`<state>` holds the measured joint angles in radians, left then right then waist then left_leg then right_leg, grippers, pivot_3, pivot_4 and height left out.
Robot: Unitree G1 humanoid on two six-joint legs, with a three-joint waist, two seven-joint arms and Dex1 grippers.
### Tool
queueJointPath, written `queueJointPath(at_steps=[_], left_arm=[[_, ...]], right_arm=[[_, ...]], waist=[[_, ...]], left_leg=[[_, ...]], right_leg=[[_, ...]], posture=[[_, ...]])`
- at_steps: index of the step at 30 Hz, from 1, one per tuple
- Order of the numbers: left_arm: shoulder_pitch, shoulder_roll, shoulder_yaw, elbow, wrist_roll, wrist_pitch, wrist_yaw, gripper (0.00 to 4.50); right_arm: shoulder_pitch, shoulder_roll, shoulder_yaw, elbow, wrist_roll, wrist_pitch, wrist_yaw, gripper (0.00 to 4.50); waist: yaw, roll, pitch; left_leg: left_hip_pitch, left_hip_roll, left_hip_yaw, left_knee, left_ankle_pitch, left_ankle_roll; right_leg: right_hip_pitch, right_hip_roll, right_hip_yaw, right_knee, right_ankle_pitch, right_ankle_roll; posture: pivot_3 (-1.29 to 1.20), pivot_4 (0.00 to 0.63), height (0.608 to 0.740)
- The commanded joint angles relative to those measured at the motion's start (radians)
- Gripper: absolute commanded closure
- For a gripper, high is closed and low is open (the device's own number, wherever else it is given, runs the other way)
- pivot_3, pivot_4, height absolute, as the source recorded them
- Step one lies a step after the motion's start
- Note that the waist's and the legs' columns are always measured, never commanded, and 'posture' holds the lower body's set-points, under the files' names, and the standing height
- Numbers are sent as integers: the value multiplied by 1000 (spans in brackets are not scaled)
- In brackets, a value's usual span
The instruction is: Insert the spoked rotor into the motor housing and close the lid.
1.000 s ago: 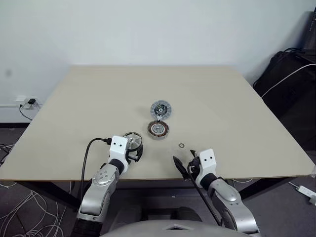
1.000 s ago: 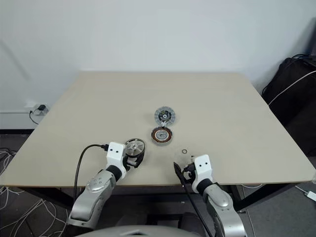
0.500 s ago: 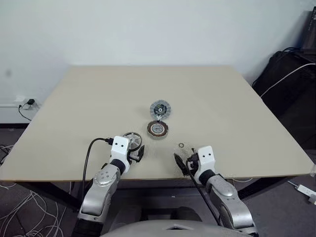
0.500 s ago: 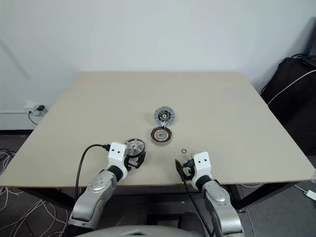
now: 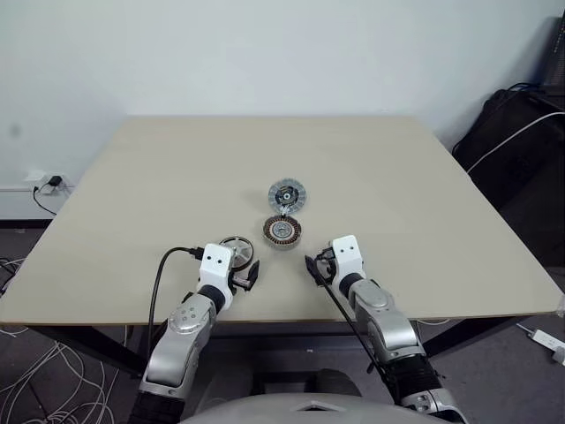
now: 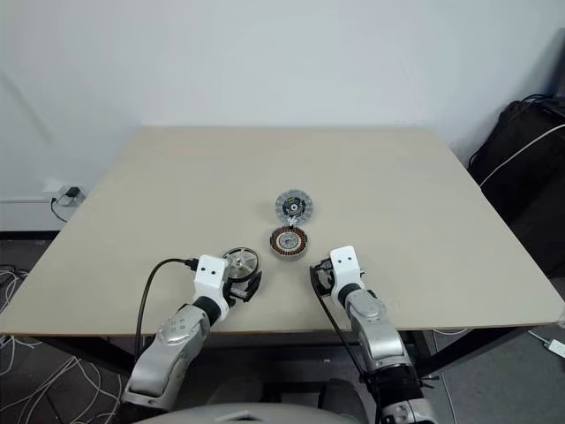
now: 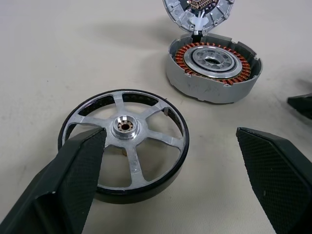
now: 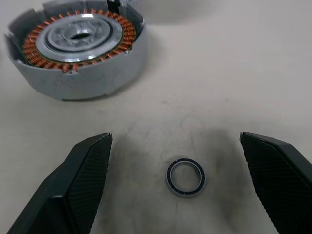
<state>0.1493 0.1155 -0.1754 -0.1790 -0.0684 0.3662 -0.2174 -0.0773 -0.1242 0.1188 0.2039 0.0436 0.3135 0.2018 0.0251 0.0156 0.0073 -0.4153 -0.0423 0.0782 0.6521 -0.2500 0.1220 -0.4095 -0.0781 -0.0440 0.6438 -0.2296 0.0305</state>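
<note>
Left fingers [image 7: 78, 170] are spread wide, nothing gripped. One pad is seen in front of the rotor [image 7: 124, 144] rim; contact cannot be confirmed. The rotor lies flat on the tabletop [image 5: 177, 177], spokes up, just beside the left gripper [image 5: 244, 273].

Right fingers [image 8: 83, 175] are also spread wide and empty. A small dark ring [image 8: 185, 176] lies flat on the tabletop between them, apart from both pads. The right gripper [image 6: 321, 276] is placed just short of the housing [image 6: 289, 240].

The housing sits near mid-tabletop, copper windings up, cavity open, between the two grippers and a little farther out. The lid [image 5: 287, 193] lies directly behind the housing, ribbed face up, apparently touching its far edge; white wires link the two.

Risks, judged from this layout:
- The rotor is thin and flat; a grip on the rim could slip or skid it along the tabletop if the pads close off-centre.
- The ring under the right gripper could be knocked away or picked by mistake; it is not part of the stated task.
- The rotor could cock in the housing if lowered tilted.
- The housing is unrestrained and could be shoved by either gripper, taking the lid with it.

Path from rotor to housing looks unobstructed. A cable trails from the left wrist [image 5: 214, 261].
</note>
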Motion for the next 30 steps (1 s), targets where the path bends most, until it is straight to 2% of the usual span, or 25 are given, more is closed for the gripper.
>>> queueJointPath(at_steps=[1,2,5,15,22,27,30], left_arm=[[0,-7,4,-44,0,-17,6,0],[1,-7,5,-45,0,-17,7,0],[3,-9,4,-46,1,-17,8,0],[-3,-12,-4,-39,2,-13,0,0],[-8,-9,-6,-34,5,-13,-3,0],[-10,-10,-2,-32,4,-17,-2,0],[-10,-10,1,-33,4,-19,1,0]], right_arm=[[-19,-5,-9,30,-4,-11,15,23],[-17,-6,-9,35,-3,-11,18,23],[11,-9,-13,38,3,-2,29,590],[101,-3,-20,-48,16,22,37,3802],[109,3,-15,-191,29,43,37,3818],[21,24,9,-243,14,60,29,3818],[-78,42,47,-183,-17,90,25,3818]], waist=[[-2,0,0],[-5,0,0],[-5,0,-1],[-4,-1,-4],[-4,-1,-3],[-11,2,0],[-12,1,0]], left_leg=[[0,0,0,0,0,0],[0,0,0,0,0,0],[0,0,0,0,0,0],[1,0,0,0,0,0],[1,0,0,-1,0,0],[0,0,0,-1,0,0],[0,0,0,-1,0,0]], right_leg=[[0,0,0,0,0,0],[0,0,0,0,0,0],[0,0,0,1,0,0],[1,0,0,0,0,0],[1,0,0,0,0,0],[-1,0,0,1,0,0],[-1,0,0,1,0,0]], posture=[[0,0,740],[0,0,740],[0,0,740],[0,0,740],[0,0,740],[0,0,740],[0,0,740]])
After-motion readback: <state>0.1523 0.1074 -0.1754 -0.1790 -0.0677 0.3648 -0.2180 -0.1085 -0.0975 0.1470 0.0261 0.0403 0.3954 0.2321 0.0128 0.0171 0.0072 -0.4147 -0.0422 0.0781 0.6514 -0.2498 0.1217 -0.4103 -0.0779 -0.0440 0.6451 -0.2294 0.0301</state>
